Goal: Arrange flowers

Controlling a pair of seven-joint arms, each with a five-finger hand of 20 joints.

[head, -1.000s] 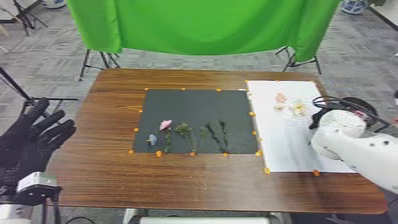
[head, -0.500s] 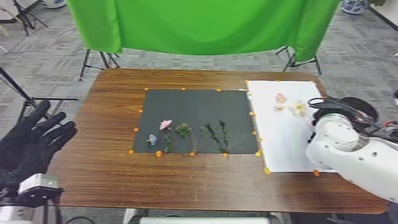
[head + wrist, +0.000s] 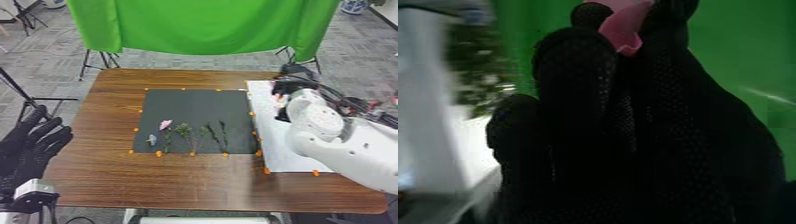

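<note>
In the head view, the right hand is at the far edge of the white sheet, towards the worktop's far right corner, with a bit of pink just beside it. The right arm slants across the sheet's right edge and hides much of the worktop's right edge. The left hand is beside the worktop's left edge, partly open and holding nothing. On the dark sheet, a pink flower, a small blue flower and green sprigs lie along the near edge (the blue one nearest the left corner). Orange tabs line both sheets. Brown wood runs between the dark sheet and the worktop's left edge, and along the near edge. Beyond the far edge hangs a green cloth.

In the right wrist view, the right hand is closed to a pinch, a pink petal between its fingertips. Blurred greenery shows near the hand, apart from the petal.
</note>
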